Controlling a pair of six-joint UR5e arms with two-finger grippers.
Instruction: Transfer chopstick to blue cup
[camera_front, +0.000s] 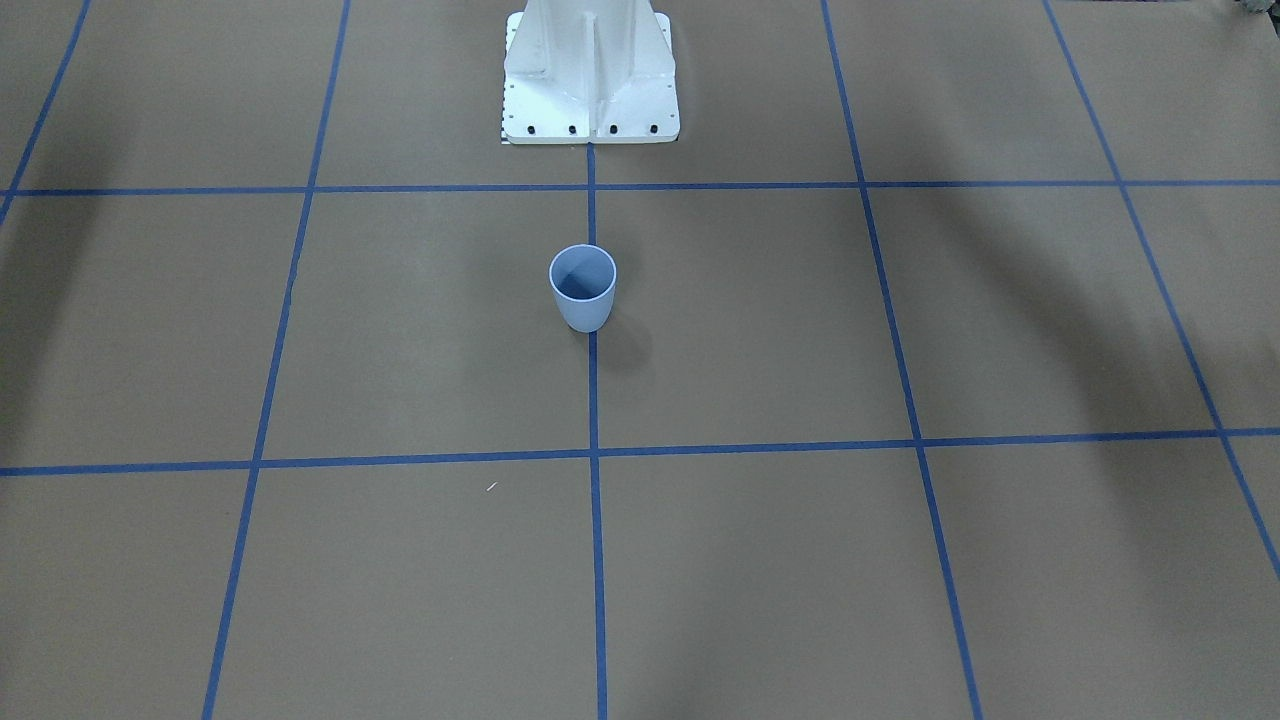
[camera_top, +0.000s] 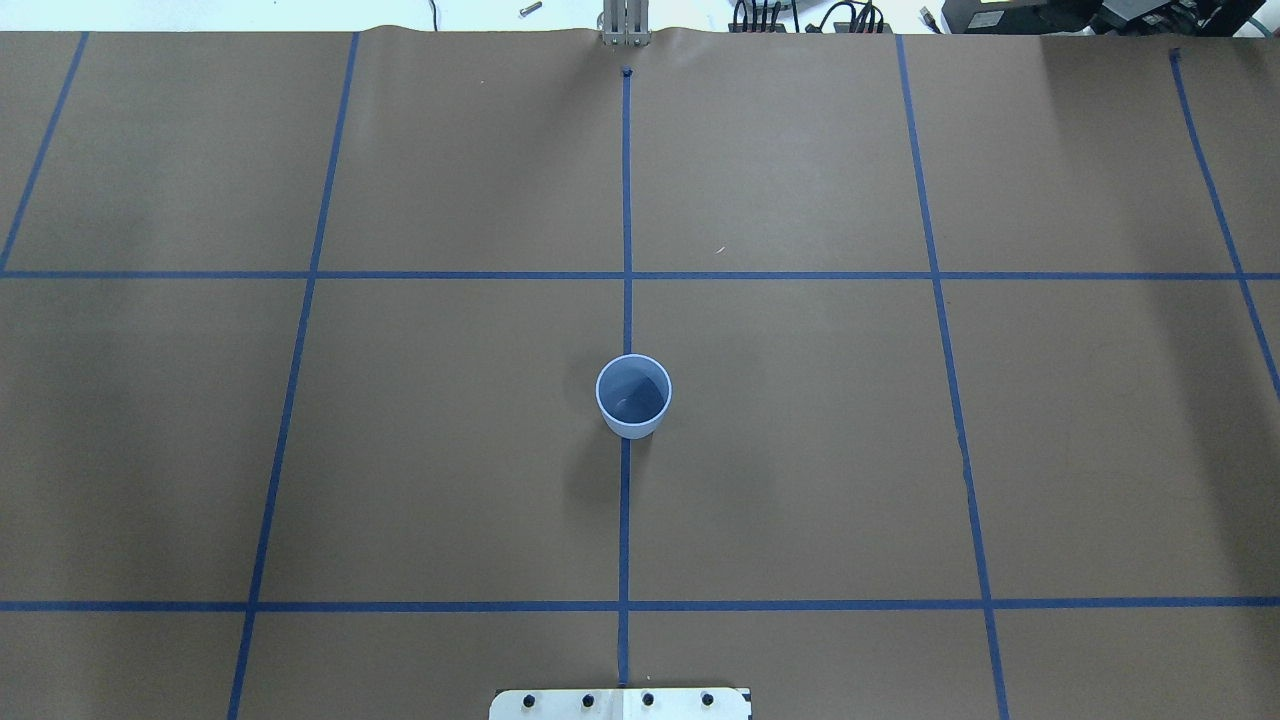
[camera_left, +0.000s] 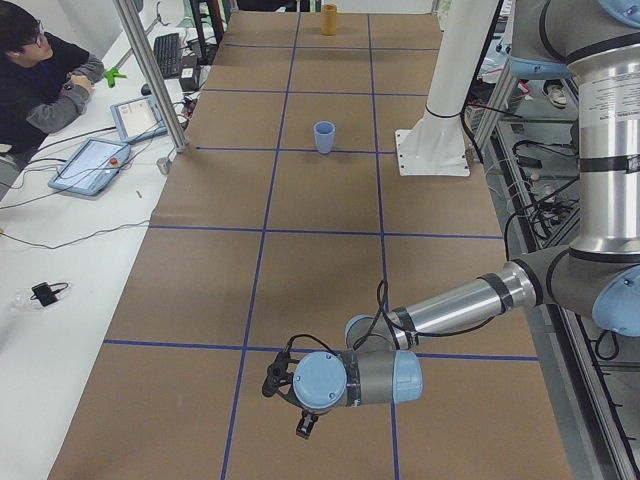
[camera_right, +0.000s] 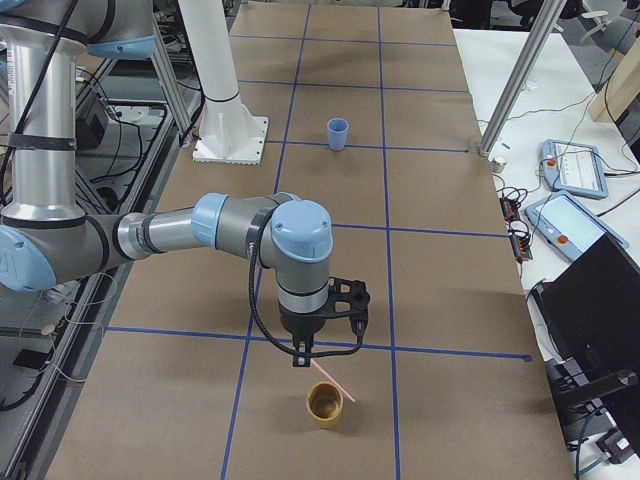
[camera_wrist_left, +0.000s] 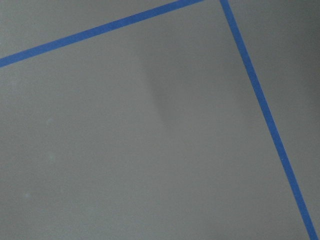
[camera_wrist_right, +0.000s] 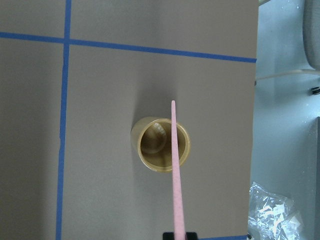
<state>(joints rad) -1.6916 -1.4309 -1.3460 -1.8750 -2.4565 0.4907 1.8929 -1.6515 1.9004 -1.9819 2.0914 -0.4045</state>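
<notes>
Robotics lab: brown-paper table (camera_top: 450, 450), blue tape grid (camera_top: 626, 200), teach pendants (camera_left: 88, 165) on side bench (camera_left: 50, 300), seated person (camera_left: 40, 80).

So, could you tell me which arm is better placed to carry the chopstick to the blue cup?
Right: its fingers appear to hold the chopstick above the tan cup; the left arm hangs at the table's opposite end.

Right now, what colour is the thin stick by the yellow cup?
Pale pink. The chopstick shows best in the right wrist-mounted view.

chopstick (camera_wrist_right: 176, 170): thin, pink, slanting out of my right gripper (camera_wrist_right: 178, 236), lower centre.
blue cup (camera_front: 583, 288): upright, empty, frame centre.
</notes>
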